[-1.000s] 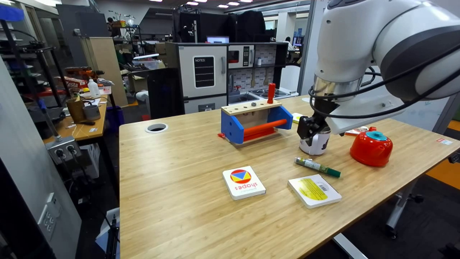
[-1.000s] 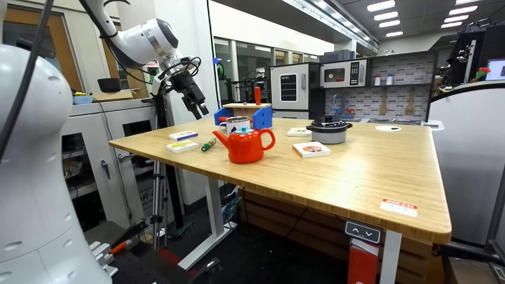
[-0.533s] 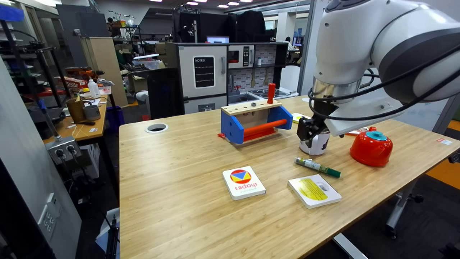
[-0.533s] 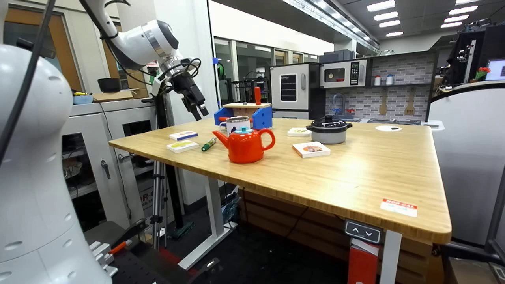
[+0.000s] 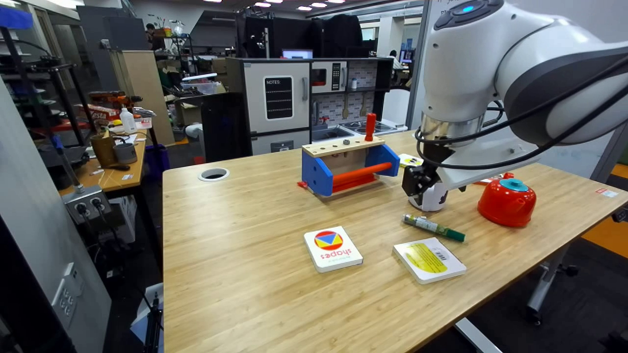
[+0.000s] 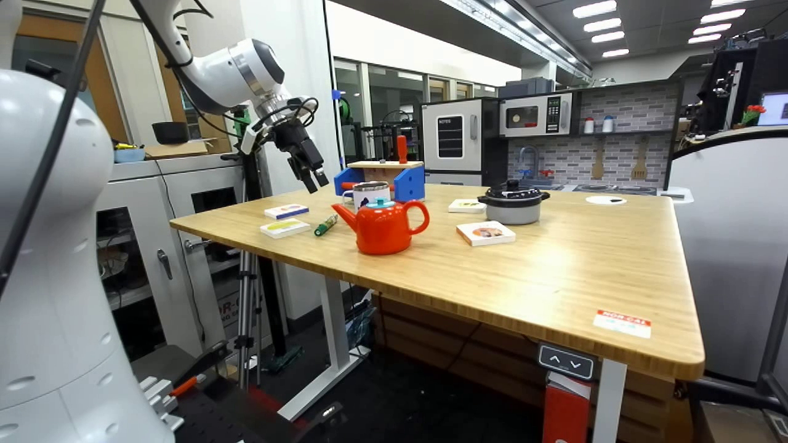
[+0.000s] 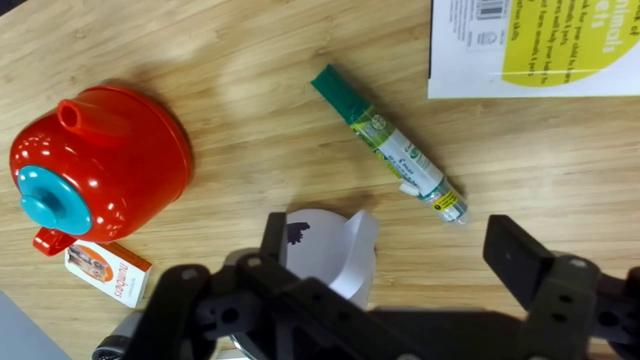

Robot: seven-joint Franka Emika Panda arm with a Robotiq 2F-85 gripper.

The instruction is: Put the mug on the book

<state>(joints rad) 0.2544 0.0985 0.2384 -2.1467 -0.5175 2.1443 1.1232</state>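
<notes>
Claw (image 7: 389, 242) spread wide, gripping nothing. Mug (image 7: 315, 247) upright on table (image 5: 235, 255), lower than the claw, off towards one finger (image 7: 274, 237) rather than centred; handle (image 7: 361, 244) faces the gap.

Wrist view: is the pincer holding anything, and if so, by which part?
Nothing is held: the pincer is open, and in an exterior view it stands apart from the white metal-rimmed mug.
</notes>
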